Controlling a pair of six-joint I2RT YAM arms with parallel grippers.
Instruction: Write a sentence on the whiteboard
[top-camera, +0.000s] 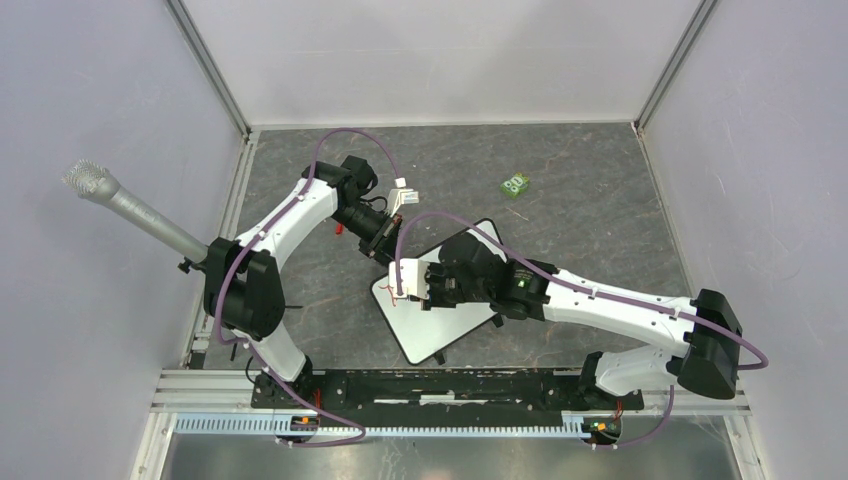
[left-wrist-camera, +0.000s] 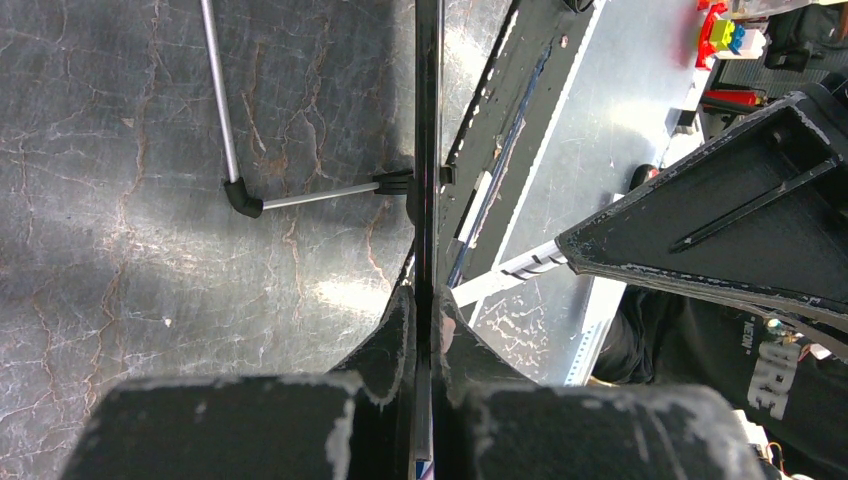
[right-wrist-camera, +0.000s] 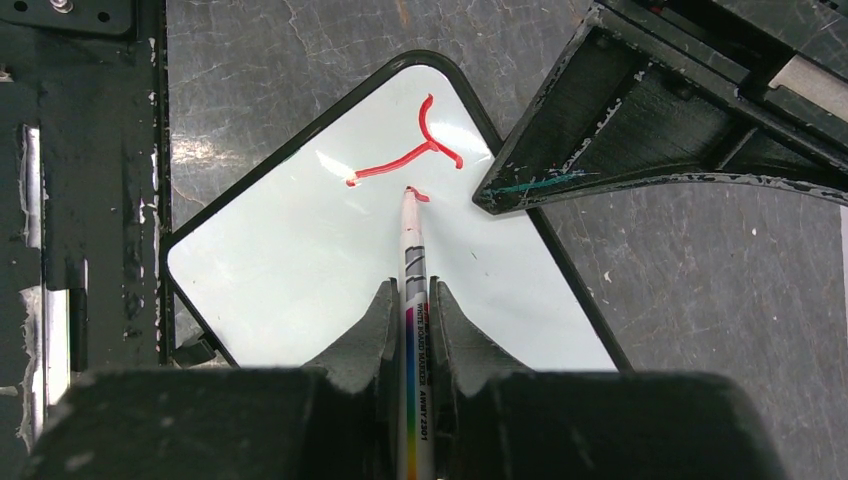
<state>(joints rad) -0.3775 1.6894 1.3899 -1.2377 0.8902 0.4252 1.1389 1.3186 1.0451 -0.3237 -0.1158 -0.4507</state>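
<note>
The dark tabletop (top-camera: 600, 200) carried the whiteboard (top-camera: 445, 325) at centre frame, lying skewed. The left gripper (left-wrist-camera: 428, 305) was closed fully on the board's thin upper-left rim, steadying it. The right gripper (right-wrist-camera: 409, 300) was pinched narrowly around the marker (right-wrist-camera: 411, 245), whose tip met the board. The sentence (right-wrist-camera: 430, 148) amounted to a few red strokes near the board's left corner. Risk noted: pen pressure could pivot the board should the rim hold slip, and the marker could twist between the jaws, smearing strokes.

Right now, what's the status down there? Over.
Left gripper shut on the whiteboard rim. Right gripper shut on the marker, tip on the whiteboard. Sentence barely begun: one red letter. Green block lies apart.
</note>
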